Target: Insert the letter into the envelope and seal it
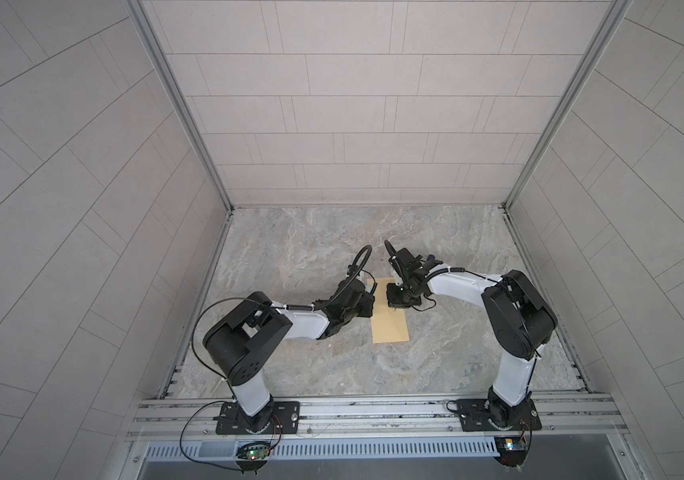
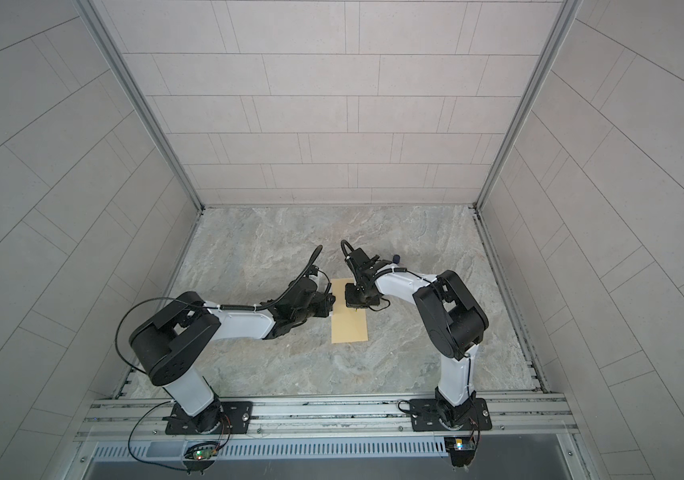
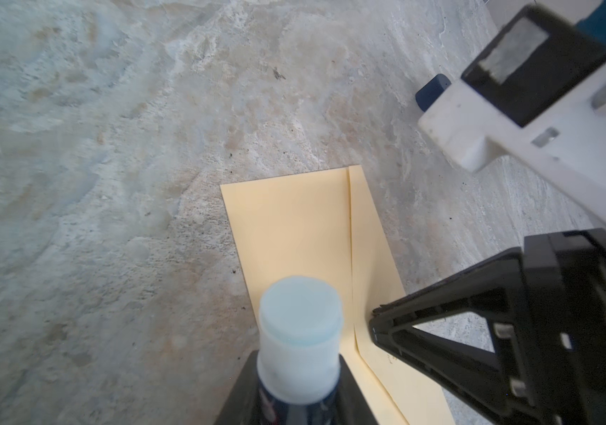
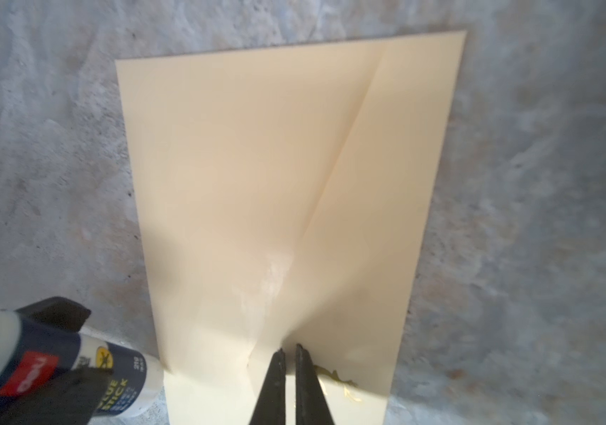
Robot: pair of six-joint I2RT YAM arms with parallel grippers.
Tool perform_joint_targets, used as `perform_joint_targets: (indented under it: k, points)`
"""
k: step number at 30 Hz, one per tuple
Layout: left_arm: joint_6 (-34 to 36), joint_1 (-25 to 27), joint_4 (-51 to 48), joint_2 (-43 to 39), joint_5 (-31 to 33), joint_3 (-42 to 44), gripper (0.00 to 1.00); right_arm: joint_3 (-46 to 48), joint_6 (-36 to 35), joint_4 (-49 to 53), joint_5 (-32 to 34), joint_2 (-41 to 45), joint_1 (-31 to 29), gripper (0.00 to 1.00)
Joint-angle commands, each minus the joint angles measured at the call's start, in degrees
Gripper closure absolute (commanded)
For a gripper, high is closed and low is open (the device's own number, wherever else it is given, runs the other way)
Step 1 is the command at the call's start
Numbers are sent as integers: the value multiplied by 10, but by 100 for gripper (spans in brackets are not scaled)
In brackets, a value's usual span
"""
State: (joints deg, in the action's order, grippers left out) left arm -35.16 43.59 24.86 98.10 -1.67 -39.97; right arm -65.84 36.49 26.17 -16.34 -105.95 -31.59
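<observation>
The envelope lies flat mid-table. The right fingers, nearly together and holding nothing, touch its far half. Just beside its left edge, the left fingers grip a glue stick.

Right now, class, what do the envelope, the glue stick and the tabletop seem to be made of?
Envelope: matte yellow-tan paper, sharply creased. Glue stick: glossy plastic tube, printed label; pale, waxy-looking tip. Tabletop: grey veined stone, or a print imitating it.

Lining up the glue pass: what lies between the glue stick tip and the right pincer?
Only the envelope and its seam line; the left wrist view shows it.
</observation>
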Motion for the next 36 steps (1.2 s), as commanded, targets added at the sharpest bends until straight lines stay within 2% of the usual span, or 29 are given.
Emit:
perform_joint_targets:
  k: [1,14,36]
  points:
    - [-2,3,-16,14,1,0,100,17,14,-7,-4,-13,-11,92]
    - [-14,4,-17,29,1,-7,100,27,14,-6,-6,-17,-33,93]
    - [-21,5,-35,36,19,-15,100,87,7,5,4,20,-34,97]
